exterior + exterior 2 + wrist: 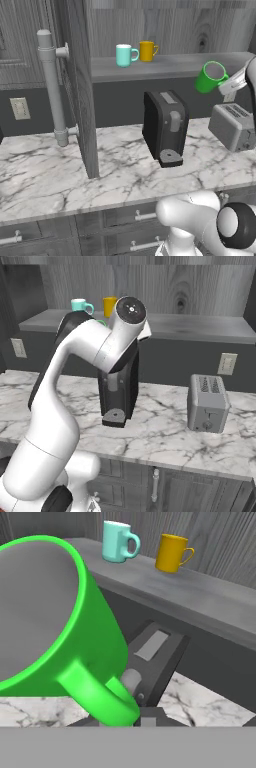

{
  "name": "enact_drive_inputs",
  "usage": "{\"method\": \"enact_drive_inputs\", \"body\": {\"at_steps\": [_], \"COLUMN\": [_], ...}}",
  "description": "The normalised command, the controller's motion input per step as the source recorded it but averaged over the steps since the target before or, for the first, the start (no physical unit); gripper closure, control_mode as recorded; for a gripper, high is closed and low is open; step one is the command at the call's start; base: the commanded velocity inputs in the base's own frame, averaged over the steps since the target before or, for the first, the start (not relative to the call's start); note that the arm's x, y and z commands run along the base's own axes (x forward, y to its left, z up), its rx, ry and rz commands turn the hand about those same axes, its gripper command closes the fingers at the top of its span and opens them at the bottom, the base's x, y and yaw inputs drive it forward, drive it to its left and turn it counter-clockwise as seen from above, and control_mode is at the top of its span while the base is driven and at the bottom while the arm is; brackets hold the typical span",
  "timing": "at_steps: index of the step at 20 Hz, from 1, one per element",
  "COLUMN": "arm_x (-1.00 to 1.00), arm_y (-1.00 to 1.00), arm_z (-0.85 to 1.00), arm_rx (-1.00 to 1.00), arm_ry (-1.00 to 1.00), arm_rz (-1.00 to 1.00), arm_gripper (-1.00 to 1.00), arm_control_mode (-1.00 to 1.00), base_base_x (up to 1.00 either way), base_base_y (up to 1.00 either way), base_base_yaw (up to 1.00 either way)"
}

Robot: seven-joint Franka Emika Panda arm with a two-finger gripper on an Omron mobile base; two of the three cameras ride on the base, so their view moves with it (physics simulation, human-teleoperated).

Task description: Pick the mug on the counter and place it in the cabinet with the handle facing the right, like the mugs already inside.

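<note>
Aloft, one green mug (210, 76) tilted; two mugs (136, 53) on shelf

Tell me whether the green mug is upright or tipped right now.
Tipped. The green mug hangs in the air at the shelf's front edge, its pale grey mouth tilted sideways toward the camera, unlike the upright teal mug.
</note>
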Motion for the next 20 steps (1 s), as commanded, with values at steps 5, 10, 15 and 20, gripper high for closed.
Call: {"method": "enact_drive_inputs", "body": {"at_steps": [5, 10, 15, 20], "arm_x": [0.18, 0.38, 0.34, 0.29], "arm_y": [0.0, 0.0, 0.0, 0.0], "arm_z": [0.02, 0.0, 0.0, 0.0], "arm_rx": [0.07, 0.04, 0.02, 0.01], "arm_ry": [0.0, 0.0, -0.01, 0.0], "arm_rz": [0.0, 0.0, 0.0, 0.0], "arm_gripper": [1.0, 1.0, 1.0, 1.0], "arm_control_mode": [-1.0, -1.0, -1.0, -1.0], "base_base_x": [0.0, 0.0, 0.0, 0.0], "base_base_y": [0.0, 0.0, 0.0, 0.0], "base_base_yaw": [0.0, 0.0, 0.0, 0.0]}}
